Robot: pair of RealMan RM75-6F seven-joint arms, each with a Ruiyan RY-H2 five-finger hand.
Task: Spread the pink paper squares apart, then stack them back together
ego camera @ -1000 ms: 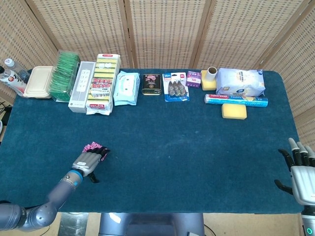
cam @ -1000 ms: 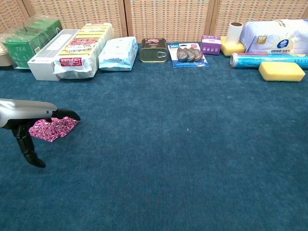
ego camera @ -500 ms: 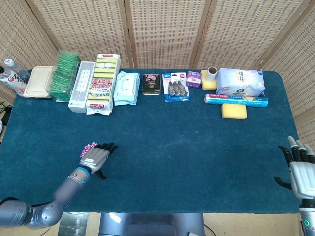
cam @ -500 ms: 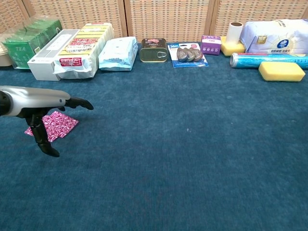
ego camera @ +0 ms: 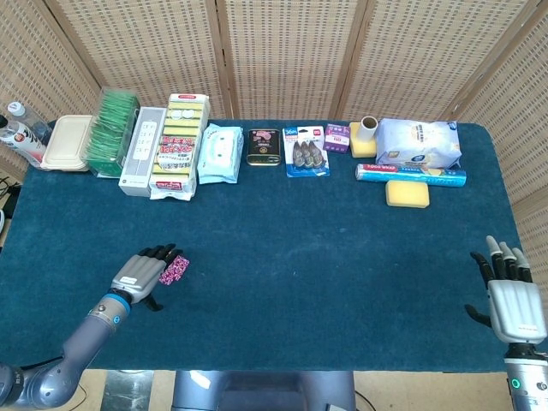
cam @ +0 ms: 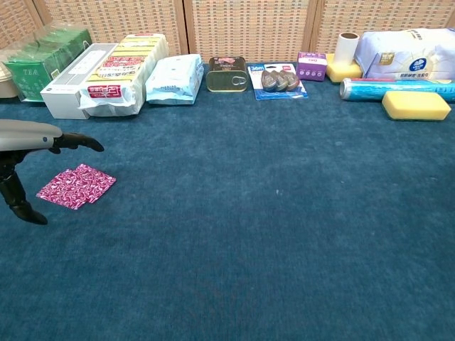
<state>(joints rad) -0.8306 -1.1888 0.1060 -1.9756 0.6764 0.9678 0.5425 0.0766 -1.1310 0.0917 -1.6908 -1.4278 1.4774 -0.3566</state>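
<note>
Pink paper squares (cam: pixel 75 186) lie overlapped; left hand (ego camera: pixel 140 272), fingers spread and empty, may drag both together.

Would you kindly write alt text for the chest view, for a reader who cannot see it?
Pink paper squares lie overlapping on a blue table, with the robot's left hand hovering open just above and left of them. Packaged goods line the far edge.

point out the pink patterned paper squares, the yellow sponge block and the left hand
pink patterned paper squares (cam: pixel 76 186), chest view, middle of the overlapping sheets
yellow sponge block (cam: pixel 416 104), chest view, centre of its top face
left hand (ego camera: pixel 139 273), head view, back of the hand
</note>
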